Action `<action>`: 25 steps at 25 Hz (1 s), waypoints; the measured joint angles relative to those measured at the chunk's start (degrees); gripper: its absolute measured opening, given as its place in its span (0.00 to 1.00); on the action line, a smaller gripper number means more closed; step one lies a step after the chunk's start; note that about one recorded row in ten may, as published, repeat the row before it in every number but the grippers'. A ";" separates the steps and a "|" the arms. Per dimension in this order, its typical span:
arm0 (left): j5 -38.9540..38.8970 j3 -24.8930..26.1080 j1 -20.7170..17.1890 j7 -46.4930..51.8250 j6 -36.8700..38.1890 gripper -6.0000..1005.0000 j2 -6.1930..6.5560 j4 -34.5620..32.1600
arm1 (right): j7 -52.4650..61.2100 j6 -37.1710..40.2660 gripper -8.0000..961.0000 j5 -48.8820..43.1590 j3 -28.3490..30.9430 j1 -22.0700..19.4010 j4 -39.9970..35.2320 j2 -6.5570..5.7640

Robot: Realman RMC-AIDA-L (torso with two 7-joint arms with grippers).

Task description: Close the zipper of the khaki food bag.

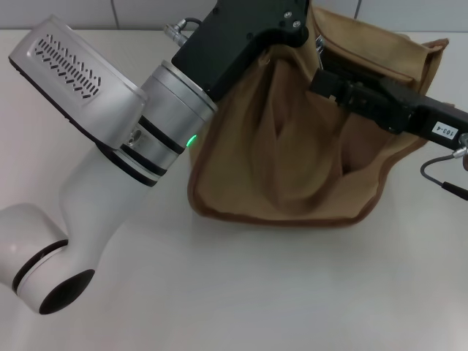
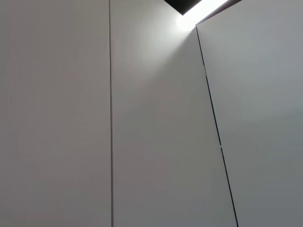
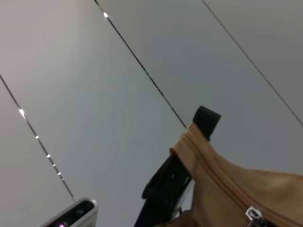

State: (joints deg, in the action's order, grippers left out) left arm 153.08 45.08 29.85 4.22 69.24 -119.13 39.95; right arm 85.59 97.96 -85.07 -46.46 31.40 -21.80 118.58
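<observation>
The khaki food bag (image 1: 292,168) stands on the white table, its front panel creased and drawn up toward its top left corner. My left gripper (image 1: 296,25) is at that corner, shut on the fabric. In the right wrist view one of its black fingers (image 3: 207,120) stands behind the raised corner of the bag (image 3: 236,189). From that corner the zipper (image 3: 222,176) runs along the bag's top to its silver slider (image 3: 254,215). My right gripper (image 1: 325,79) reaches in from the right over the bag's top. The left wrist view shows only wall panels and a bright light at the top.
My left arm's white and silver body (image 1: 95,168) spans the table's left front. A black cable (image 1: 439,179) loops at the right edge. Bare white table (image 1: 292,292) lies in front of the bag, and a tiled wall stands behind it.
</observation>
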 joint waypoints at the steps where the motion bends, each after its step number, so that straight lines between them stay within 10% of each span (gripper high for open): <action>1: 0.00 0.00 0.00 0.00 0.00 0.10 0.00 0.00 | 0.00 0.00 0.63 0.00 0.00 0.00 0.00 0.00; 19: 0.10 -0.07 -0.32 0.00 0.22 0.10 -0.03 0.14 | 2.80 -4.32 0.60 0.34 0.31 0.42 0.07 0.24; 25: 0.08 -0.15 -0.32 0.00 0.21 0.10 -0.05 0.14 | 2.82 -4.46 0.38 0.36 0.32 1.01 0.03 0.35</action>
State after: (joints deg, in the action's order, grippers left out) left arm 153.16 44.92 29.53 4.22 69.45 -119.18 40.09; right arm 88.41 93.51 -84.71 -46.14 32.40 -21.77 118.93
